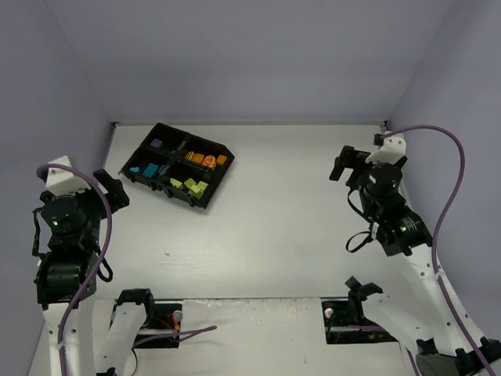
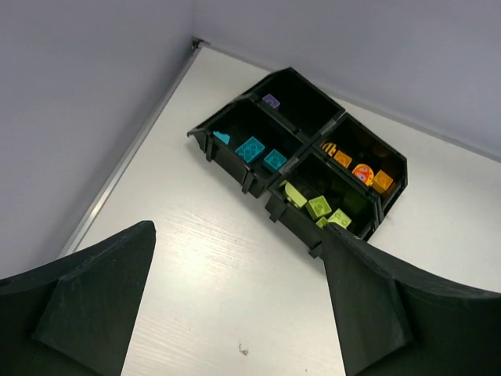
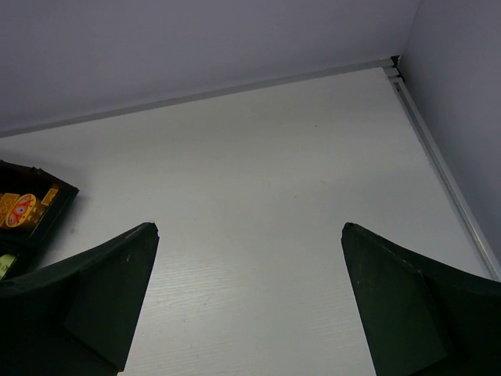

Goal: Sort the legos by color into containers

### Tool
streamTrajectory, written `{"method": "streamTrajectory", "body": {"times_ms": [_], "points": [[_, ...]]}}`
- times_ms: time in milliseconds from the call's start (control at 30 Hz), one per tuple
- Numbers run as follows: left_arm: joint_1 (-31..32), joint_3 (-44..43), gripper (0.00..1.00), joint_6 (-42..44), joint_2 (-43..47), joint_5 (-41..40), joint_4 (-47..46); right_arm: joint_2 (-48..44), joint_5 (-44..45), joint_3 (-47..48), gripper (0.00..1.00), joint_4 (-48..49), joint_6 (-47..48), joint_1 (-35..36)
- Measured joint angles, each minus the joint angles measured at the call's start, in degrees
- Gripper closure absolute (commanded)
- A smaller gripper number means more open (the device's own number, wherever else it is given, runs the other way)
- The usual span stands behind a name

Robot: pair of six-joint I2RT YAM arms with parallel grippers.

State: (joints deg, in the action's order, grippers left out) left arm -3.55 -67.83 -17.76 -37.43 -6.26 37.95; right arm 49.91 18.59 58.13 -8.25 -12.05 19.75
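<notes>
Lavender walls (image 1: pixel 250 55) are hemming your white table (image 1: pixel 274 227) on three sides, and its broad middle is lying open. Your tray (image 2: pixel 227 163) is sitting angled in the far-left corner, holding the legos (image 1: pixel 196 159) one color per compartment: purple brick (image 2: pixel 271 101), teal bricks (image 2: pixel 250 149), orange bricks (image 2: pixel 382 181), yellow-green bricks (image 2: pixel 318 207). Print on one orange piece is showing too small to read. Your left gripper (image 2: pixel 239 235) is hanging wide and empty near the tray, and your right gripper (image 3: pixel 249 229) is gaping empty, well apart.
</notes>
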Motion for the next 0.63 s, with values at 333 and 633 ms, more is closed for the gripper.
{"method": "streamTrajectory", "body": {"times_ms": [333,633], "points": [[1.25,3.02,0.2,-1.16,1.55,-0.11,5.57,-7.34,1.14,-3.21,0.0,-0.37,1.09,1.53],[2.01,3.02,0.2,-1.16,4.2,-0.24,7.19,-6.73,1.09,-3.32,0.0,-0.39,1.25,1.77]]}}
